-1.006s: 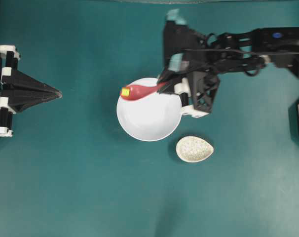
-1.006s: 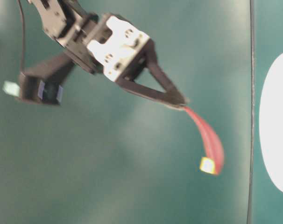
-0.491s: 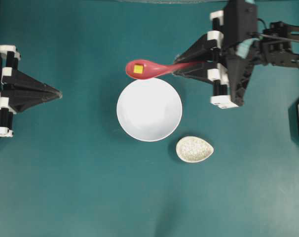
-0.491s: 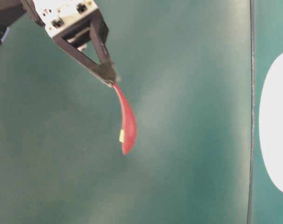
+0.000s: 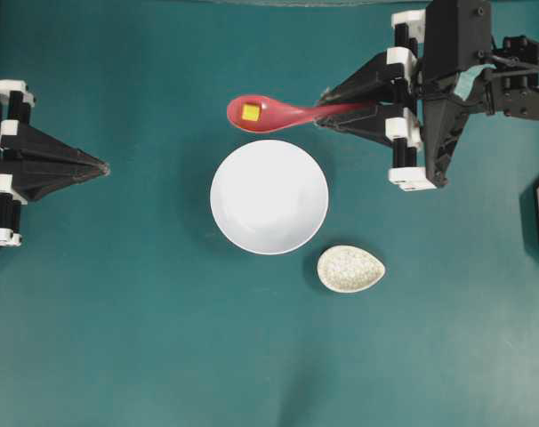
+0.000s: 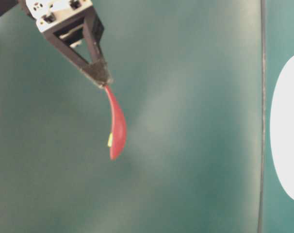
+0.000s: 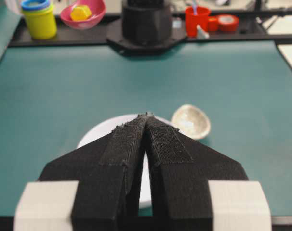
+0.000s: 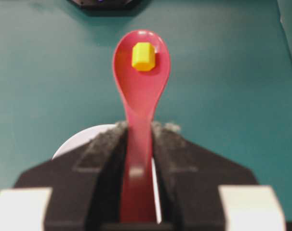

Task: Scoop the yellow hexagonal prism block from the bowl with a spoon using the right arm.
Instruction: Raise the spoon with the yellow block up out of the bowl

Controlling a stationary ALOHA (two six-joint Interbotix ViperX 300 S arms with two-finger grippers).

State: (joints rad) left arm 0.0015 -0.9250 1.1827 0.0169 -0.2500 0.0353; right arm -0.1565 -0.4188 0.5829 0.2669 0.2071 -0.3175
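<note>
right jaws clamped on spoon (image 5: 274, 114) handle end, left jaws closed, empty

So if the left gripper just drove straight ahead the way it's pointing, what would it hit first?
Probably the white bowl. The left gripper, jaws together, points across the table toward it, with bare mat between. Its height over the table is unclear, so it might pass above the rim.

Glossy red spoon (image 8: 140, 91), smooth white bowl (image 5: 269, 197), speckled spoon rest (image 5: 350, 269), matt teal tabletop (image 5: 145, 338).
</note>
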